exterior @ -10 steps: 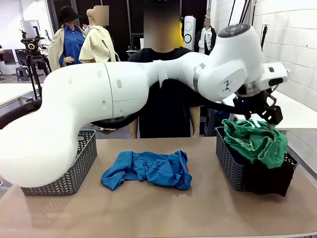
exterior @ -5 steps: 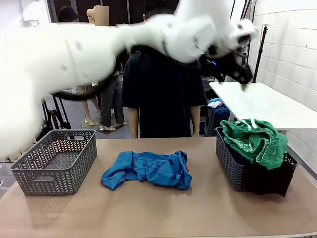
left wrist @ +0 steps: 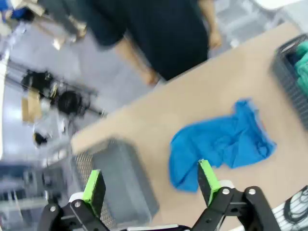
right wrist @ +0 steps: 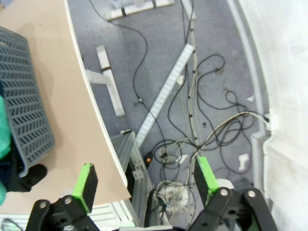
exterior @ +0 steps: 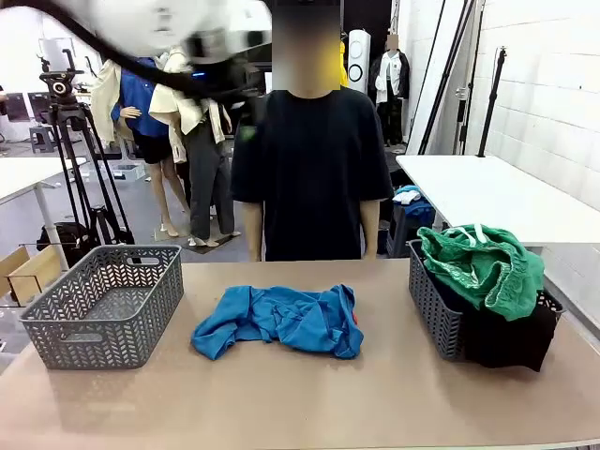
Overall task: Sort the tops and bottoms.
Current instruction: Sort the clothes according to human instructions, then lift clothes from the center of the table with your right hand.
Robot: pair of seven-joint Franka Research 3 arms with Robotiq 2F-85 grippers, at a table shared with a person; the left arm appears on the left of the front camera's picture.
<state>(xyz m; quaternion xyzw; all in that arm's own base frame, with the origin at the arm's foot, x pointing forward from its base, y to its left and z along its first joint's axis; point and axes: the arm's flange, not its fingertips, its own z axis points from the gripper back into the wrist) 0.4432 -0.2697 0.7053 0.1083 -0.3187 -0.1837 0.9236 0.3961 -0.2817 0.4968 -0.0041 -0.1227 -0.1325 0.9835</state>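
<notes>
A crumpled blue top (exterior: 281, 319) lies in the middle of the table, also under my left gripper in the left wrist view (left wrist: 221, 144). Green shorts (exterior: 483, 264) with a white drawstring sit heaped on the right grey basket (exterior: 429, 300). A black garment (exterior: 511, 339) hangs over that basket's front right corner. Dark fabric under the shorts cannot be told apart. My left gripper (left wrist: 150, 182) is open and empty, high above the table; in the front view it is a blur at the upper left (exterior: 234, 94). My right gripper (right wrist: 146, 180) is open and empty, out past the table's edge.
An empty grey basket (exterior: 103, 305) stands at the table's left. A person in a black shirt (exterior: 309, 169) stands at the far side, hands down. In the right wrist view, cables and a metal frame (right wrist: 168, 144) lie on the floor beyond the table edge (right wrist: 91, 120).
My left arm has swung from above the right basket up and across to the upper left. The green shorts stay in the basket, and the left basket has come into view.
</notes>
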